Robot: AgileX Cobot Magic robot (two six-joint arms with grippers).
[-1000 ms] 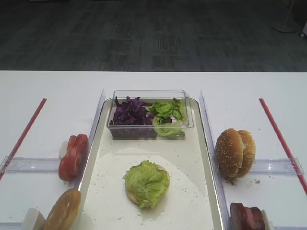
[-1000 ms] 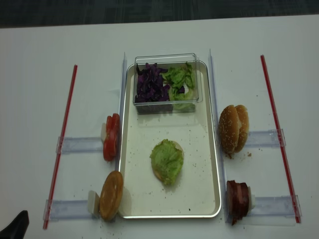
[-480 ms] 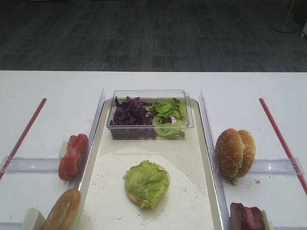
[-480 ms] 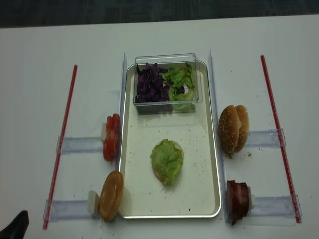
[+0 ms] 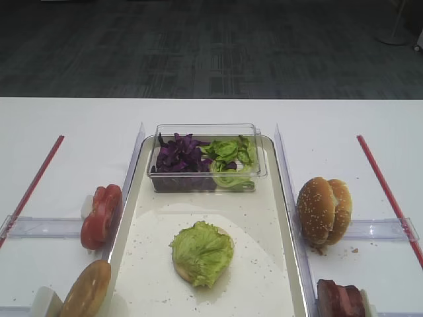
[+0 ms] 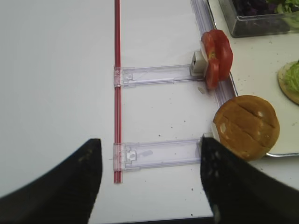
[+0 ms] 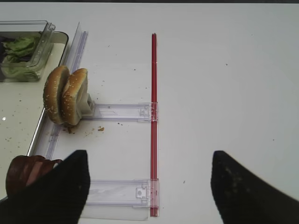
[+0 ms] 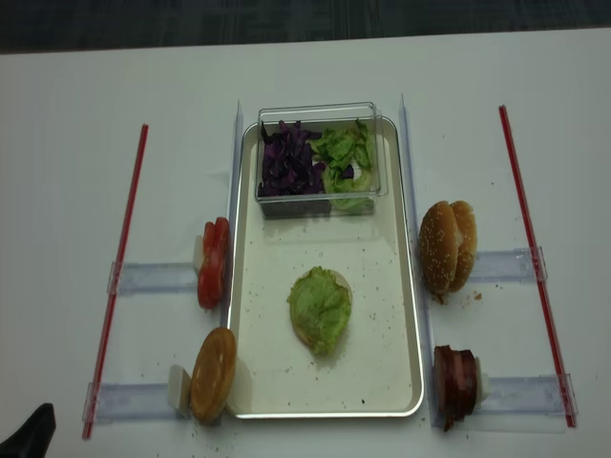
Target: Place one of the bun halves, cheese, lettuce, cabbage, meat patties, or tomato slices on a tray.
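**Both arms held back, a bun half and lettuce leaf already on the tray, the next piece yet to be picked**

The right gripper (image 7: 147, 179) hung above the table with its jaws spread wide and empty, and the left gripper (image 6: 148, 172) looked the same. On the tray (image 8: 382, 286) a lettuce (image 8: 321, 307) leaf lay over a bun half. The meat patties (image 7: 28, 171) stood on edge just beside the right fingers (image 7: 65, 186), so they seemed the natural next pick. I judged it best to close across the flat faces of one slab, lift straight up clear of its holder, and lay it flat on the leaf without shifting it.
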